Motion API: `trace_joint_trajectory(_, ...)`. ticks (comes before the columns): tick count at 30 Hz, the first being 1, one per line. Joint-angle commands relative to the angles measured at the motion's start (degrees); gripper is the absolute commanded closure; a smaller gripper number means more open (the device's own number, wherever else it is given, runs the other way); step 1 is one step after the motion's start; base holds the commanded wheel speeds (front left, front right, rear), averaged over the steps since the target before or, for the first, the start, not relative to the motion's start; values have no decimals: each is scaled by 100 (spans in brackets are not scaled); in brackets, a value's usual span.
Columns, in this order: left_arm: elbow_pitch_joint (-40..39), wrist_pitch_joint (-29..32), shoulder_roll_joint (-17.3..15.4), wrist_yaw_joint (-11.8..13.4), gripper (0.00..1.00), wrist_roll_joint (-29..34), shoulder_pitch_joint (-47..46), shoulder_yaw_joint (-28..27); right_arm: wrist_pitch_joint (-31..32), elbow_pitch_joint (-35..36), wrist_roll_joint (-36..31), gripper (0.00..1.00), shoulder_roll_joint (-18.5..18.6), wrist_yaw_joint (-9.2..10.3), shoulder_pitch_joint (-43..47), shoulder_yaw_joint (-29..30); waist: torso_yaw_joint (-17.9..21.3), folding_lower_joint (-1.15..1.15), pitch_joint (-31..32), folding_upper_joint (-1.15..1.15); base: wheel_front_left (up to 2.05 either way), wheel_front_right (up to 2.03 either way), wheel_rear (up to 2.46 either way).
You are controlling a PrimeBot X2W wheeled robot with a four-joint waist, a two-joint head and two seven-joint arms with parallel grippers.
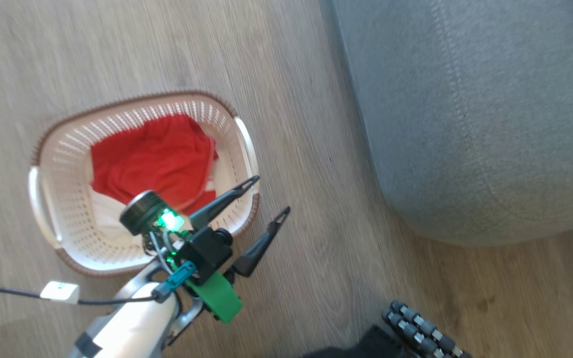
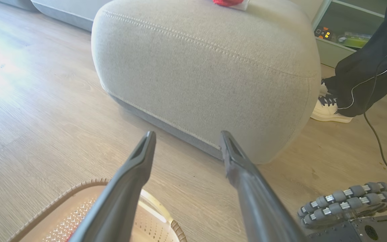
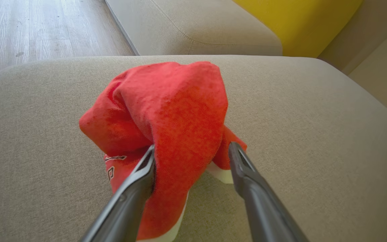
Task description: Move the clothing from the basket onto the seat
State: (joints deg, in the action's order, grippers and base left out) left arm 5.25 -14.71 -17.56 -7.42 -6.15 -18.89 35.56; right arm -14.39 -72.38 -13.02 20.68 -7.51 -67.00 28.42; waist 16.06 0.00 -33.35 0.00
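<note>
- Already one red garment (image 3: pixel 173 107) lies on top of the seat (image 3: pixel 29 134), between the wide-spread fingers of the right gripper (image 3: pixel 191 148); cloth seems caught on one finger, so a slow, straight withdrawal is advised.
- More red clothing (image 1: pixel 154 159) is left in the basket (image 1: pixel 67 149) beside the seat.
- The left gripper (image 1: pixel 272 194), wide and empty at the basket's seat-side rim, should be lowered onto the heap's middle.

basket (image 1: pixel 67 149): perforated plastic; clothing (image 1: pixel 152 159): cloth; seat (image 1: pixel 465 124): matt woven fabric
</note>
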Motion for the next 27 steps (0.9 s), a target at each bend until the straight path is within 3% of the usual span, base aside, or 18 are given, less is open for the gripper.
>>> trace_joint_trajectory(1,-104,-29,63,-6,0,-33,32,-87,-36,137,-57,0,205,2,50,-103,-115,0,495,0,0,0,0)
trace_joint_trajectory(8,98,-29,571,-6,0,-87,196,-211,-49,196,-32,0,375,2,194,-540,-284,0,1266,0,0,0,0)
trace_joint_trajectory(13,172,-29,826,-6,0,-86,303,-394,-58,764,302,0,219,2,312,-1039,-429,0,1629,0,0,0,0)
trace_joint_trajectory(15,199,-29,984,-5,0,-160,384,-566,-59,1405,679,0,51,2,557,-1488,-512,0,1793,0,0,0,0)
trace_joint_trajectory(20,169,-29,1294,83,0,-182,566,-1213,-60,3288,1547,0,170,2,1795,-2634,-744,0,2123,0,0,0,0)
trace_joint_trajectory(27,-2,-29,1445,474,0,-1,722,-1850,-60,5382,2452,0,275,2,3329,-3131,-1148,0,2395,0,0,0,0)
